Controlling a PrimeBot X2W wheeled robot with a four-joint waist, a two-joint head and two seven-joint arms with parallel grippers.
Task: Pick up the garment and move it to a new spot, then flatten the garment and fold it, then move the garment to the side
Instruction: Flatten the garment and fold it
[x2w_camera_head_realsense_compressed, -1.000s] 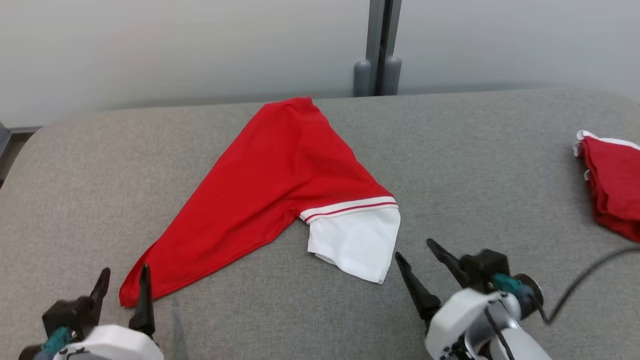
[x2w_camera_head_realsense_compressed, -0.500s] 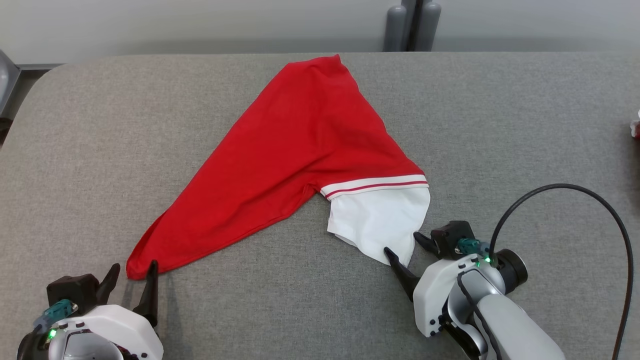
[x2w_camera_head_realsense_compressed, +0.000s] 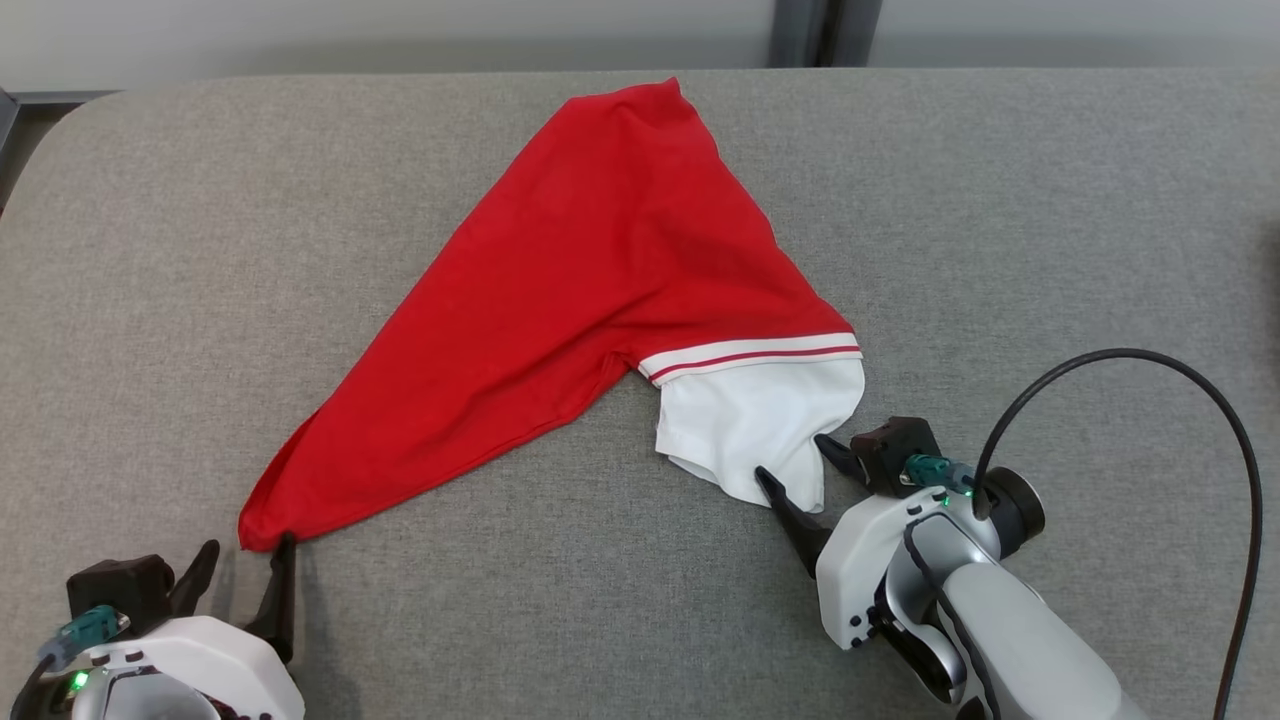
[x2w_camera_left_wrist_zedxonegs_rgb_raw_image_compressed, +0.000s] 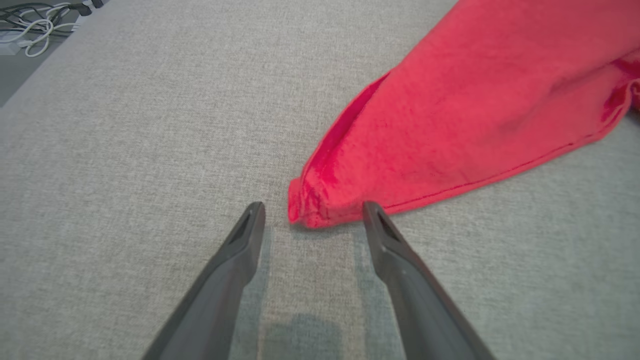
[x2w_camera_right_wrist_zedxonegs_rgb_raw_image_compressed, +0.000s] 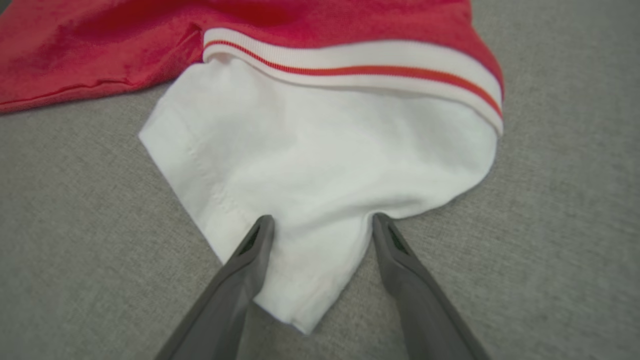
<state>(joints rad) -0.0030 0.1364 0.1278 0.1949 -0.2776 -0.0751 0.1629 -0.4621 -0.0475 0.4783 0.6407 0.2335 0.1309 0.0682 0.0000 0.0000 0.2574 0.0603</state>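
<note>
The garment (x2w_camera_head_realsense_compressed: 590, 290) is a red shirt with a white sleeve (x2w_camera_head_realsense_compressed: 755, 430) below a striped band, spread in a rough triangle on the grey surface. My left gripper (x2w_camera_head_realsense_compressed: 245, 560) is open at the lower left, its fingertips just short of the shirt's red corner (x2w_camera_left_wrist_zedxonegs_rgb_raw_image_compressed: 312, 207). My right gripper (x2w_camera_head_realsense_compressed: 795, 460) is open at the lower right, its two fingers straddling the pointed tip of the white sleeve (x2w_camera_right_wrist_zedxonegs_rgb_raw_image_compressed: 320, 200), which lies between them unpinched.
The grey padded surface (x2w_camera_head_realsense_compressed: 1050, 250) spreads wide to the left, right and front of the shirt, whose far tip lies almost at the back edge. A black cable (x2w_camera_head_realsense_compressed: 1180, 365) loops up from my right wrist. Loose cables (x2w_camera_left_wrist_zedxonegs_rgb_raw_image_compressed: 30, 20) lie on the floor past the surface's far corner.
The head camera has tilted down, shifting the whole picture. Both grippers have advanced to the shirt: the right now straddles the sleeve tip, the left has reached the red corner.
</note>
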